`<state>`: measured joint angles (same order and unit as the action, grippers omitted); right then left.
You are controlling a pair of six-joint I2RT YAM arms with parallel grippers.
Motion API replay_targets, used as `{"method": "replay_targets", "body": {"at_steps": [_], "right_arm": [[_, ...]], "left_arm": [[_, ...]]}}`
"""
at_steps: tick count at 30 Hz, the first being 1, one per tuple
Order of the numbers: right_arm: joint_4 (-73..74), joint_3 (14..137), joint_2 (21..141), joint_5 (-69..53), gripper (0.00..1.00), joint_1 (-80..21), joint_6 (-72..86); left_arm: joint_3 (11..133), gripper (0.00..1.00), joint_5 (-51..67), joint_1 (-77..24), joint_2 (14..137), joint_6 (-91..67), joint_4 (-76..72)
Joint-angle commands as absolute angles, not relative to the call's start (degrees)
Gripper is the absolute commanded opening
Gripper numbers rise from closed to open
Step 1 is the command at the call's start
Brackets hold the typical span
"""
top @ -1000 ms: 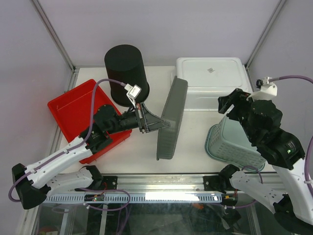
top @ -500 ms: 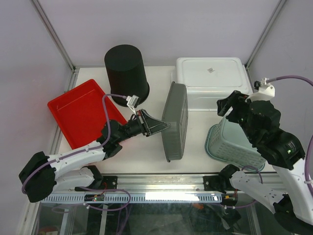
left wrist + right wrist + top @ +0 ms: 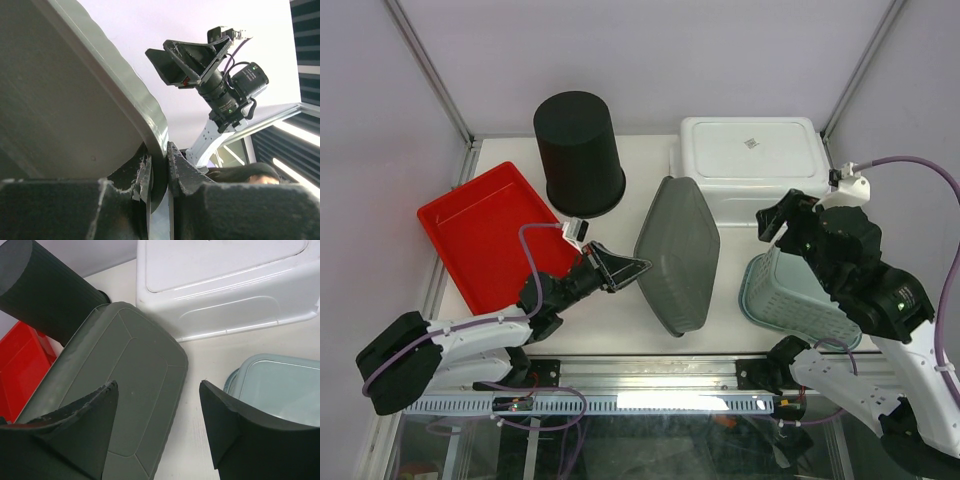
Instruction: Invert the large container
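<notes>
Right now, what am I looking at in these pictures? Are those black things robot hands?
Yes! Two robot arms are bolted to a table. Each arm ends in a two-finger pincher called a gripper. The wide picture comes from a camera high above. The other two come from little cameras on each wrist, so you see the fingers up close. The left gripper pinches the rim of the grey container, which is tipped so its bottom shows. The right gripper is open and holds nothing. Also on the table are a black bin, a red tray, a white tub and a pale green basket.
</notes>
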<state>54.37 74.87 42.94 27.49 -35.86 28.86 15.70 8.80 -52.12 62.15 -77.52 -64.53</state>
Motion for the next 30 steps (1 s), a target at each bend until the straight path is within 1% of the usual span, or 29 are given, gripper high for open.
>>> {"method": "replay_targets", "body": {"at_steps": [1,5,12,17,21,22,26,30], "right_arm": [[53.93,74.26,42.52,26.74,0.69,-35.73,29.79],[53.93,73.52,42.46,26.37,0.69,-35.73,29.96],[53.71,73.36,42.75,26.15,0.7,-35.71,29.97],[53.53,72.99,43.02,25.37,0.7,-35.71,30.19],[53.61,72.79,43.22,24.81,0.7,-35.71,30.19],[53.5,72.65,43.24,24.65,0.7,-35.69,30.23],[53.03,72.15,43.64,23.71,0.7,-35.68,30.43],[52.42,71.34,44.23,22.88,0.7,-35.68,30.51]], "left_arm": [[14.13,0.0,2.61,-53.77,58.67,-75.74,-54.56],[11.01,0.0,1.37,-53.85,59.51,-75.66,-54.87],[10.28,0.0,3.21,-55.07,65.62,-74.55,-54.95],[12.17,0.29,2.96,-55.89,67.01,-71.78,-47.24],[11.26,0.51,1.07,-55.88,65.13,-70.94,-42.69],[11.45,0.56,0.83,-55.9,64.71,-70.54,-41.16],[12.83,0.68,1.49,-55.96,63.99,-68.33,-35.83],[15.03,0.86,1.83,-55.98,64.0,-65.77,-29.74]]}}
